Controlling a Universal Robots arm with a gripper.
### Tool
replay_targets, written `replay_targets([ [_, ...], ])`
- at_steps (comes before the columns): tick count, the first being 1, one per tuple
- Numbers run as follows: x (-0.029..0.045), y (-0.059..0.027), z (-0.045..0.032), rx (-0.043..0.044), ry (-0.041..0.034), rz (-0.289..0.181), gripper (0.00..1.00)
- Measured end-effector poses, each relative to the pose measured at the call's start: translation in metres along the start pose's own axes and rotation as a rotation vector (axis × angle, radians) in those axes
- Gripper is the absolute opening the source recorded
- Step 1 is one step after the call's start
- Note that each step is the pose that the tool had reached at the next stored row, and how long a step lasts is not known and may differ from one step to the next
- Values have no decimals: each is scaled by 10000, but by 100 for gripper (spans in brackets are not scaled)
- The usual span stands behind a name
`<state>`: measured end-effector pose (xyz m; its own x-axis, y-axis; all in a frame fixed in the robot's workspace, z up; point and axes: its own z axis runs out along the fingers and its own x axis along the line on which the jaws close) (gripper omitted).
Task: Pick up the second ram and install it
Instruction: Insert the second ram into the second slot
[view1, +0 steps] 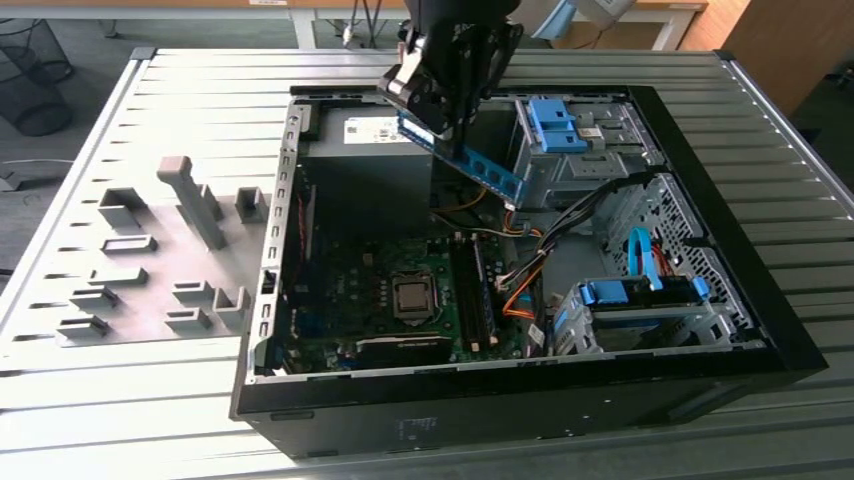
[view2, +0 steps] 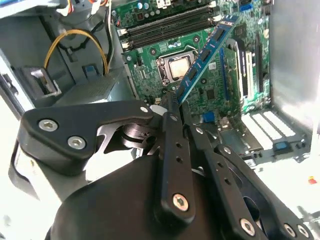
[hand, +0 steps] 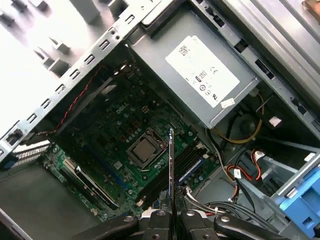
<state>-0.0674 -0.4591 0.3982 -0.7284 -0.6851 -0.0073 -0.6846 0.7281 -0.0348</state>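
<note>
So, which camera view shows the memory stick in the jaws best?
The second wrist view: the memory stick shows its flat blue side with chips. The exterior view shows it held slanted above the computer case. The first wrist view shows its thin edge.

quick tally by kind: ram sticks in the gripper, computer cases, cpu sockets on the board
ram stick, clamped in the gripper above the open case: 1
computer case: 1
cpu socket: 1
total: 3

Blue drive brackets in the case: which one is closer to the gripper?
The blue bracket at the case's far end, beside the power supply. The gripper, holding the ram, hangs right next to it; the other bracket sits near the front corner.
</note>
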Motion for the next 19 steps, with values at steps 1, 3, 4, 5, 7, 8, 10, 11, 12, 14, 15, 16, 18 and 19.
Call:
replay_targets([
  [1,0,0,5,1,6,181,14],
  [3,0,1,14,4,19,541,14],
  [4,0,1,20,6,26,731,14],
  [5,0,1,25,7,32,916,14],
  [7,0,1,35,9,44,1274,14],
  [8,0,1,40,11,51,1456,14],
  [10,0,2,50,13,63,1815,14],
  [11,0,2,55,14,69,1995,14],
  [12,0,2,60,16,76,2184,14],
  [14,1,2,70,19,88,2544,14],
  [15,1,3,75,20,95,2725,14],
  [16,1,3,79,21,101,2903,14],
  [18,1,3,90,24,113,3281,14],
  [19,1,3,95,25,120,3458,14],
])
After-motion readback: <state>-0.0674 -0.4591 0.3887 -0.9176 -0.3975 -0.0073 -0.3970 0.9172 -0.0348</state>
